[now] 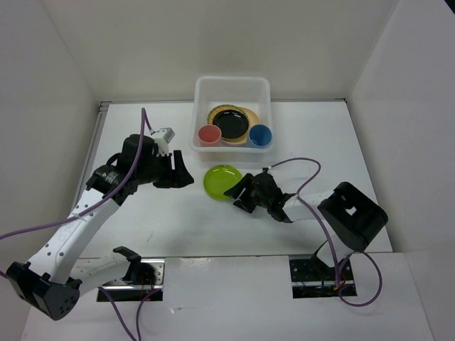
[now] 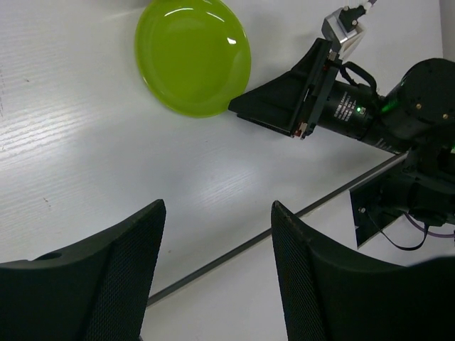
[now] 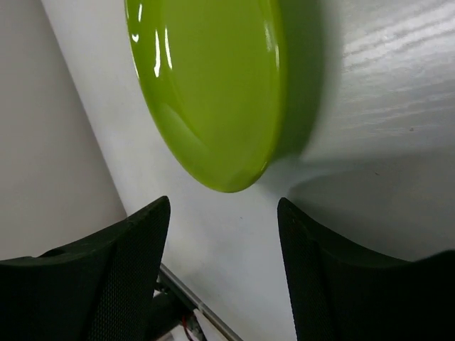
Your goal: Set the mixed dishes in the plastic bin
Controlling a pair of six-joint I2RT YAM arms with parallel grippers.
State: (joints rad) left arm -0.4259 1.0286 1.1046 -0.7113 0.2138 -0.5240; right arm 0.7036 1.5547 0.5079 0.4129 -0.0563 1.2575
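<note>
White surface (image 1: 341, 142), seen from above. The plastic bin (image 1: 232, 80) sits at its far edge with other dishes (image 1: 232, 124) inside. The lime green plate (image 1: 222, 180) lies flat on the surface just in front of the bin. I judge it light, stiff and glossy, probably slippery, so I would pinch its raised near rim. My right fingers (image 3: 121, 270) stand open and empty just short of that rim. My left fingers (image 2: 106, 284) are also open and empty, off to the plate's left.
</note>
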